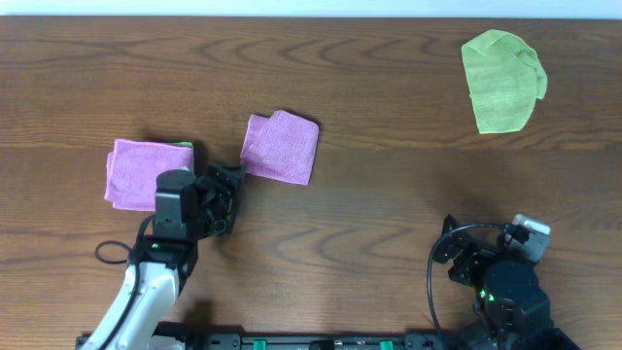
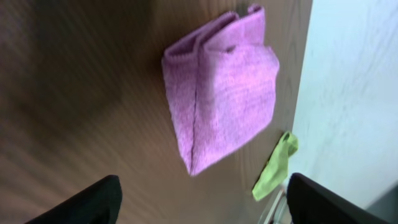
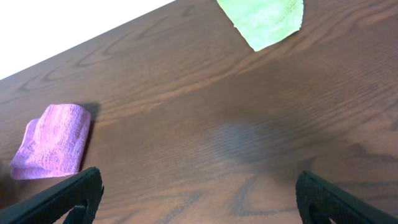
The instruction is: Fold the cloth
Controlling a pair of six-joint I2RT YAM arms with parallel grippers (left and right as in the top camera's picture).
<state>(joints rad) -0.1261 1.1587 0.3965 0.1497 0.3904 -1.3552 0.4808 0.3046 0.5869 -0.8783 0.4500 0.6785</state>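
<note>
Beside folded cloth (image 1: 280, 146) — left gripper (image 1: 231, 185), agape

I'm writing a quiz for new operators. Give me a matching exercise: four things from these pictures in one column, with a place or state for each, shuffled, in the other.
1. crumpled lime-green cloth
2. smaller pink terry cloth, folded square
3. wider pink terry cloth
4. right gripper

A. open, holding nothing
B. partly hidden by the left arm
C. alone at the far right
D. just ahead of the left gripper

Pairs: 1-C, 2-D, 3-B, 4-A
</note>
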